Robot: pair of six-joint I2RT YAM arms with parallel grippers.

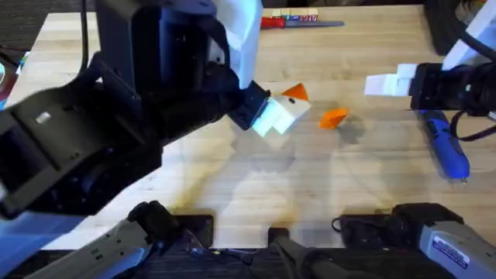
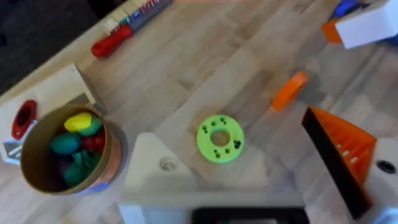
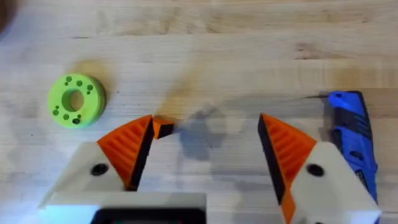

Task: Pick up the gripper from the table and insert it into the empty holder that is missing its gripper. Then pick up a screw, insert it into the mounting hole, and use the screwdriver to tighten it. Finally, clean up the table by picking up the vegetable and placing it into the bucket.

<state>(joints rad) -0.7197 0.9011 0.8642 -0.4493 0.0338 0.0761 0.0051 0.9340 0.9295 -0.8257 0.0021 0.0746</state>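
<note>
Counts: 1 loose orange gripper piece (image 1: 334, 117) on the table (image 1: 232, 178), 1 blue screwdriver (image 1: 446, 146), 1 red-handled file (image 1: 298, 22), 1 yellow-green disc (image 2: 220, 138) w/ holes, 1 round bucket (image 2: 37, 177) w/ approx 4 toy veg inside (1 yellow, 2 green, 1 red; more may be hidden), 1 small red item (image 2: 23, 117) beside the bucket. Robot arms: 2. Right wrist view: 2 orange ribbed pads (image 3: 127, 149). Left wrist view: 1 orange pad (image 2: 345, 149) visible

Orange gripper (image 1: 334, 117) — blue screwdriver (image 1: 448, 148) — green disc (image 2: 220, 138).
</note>
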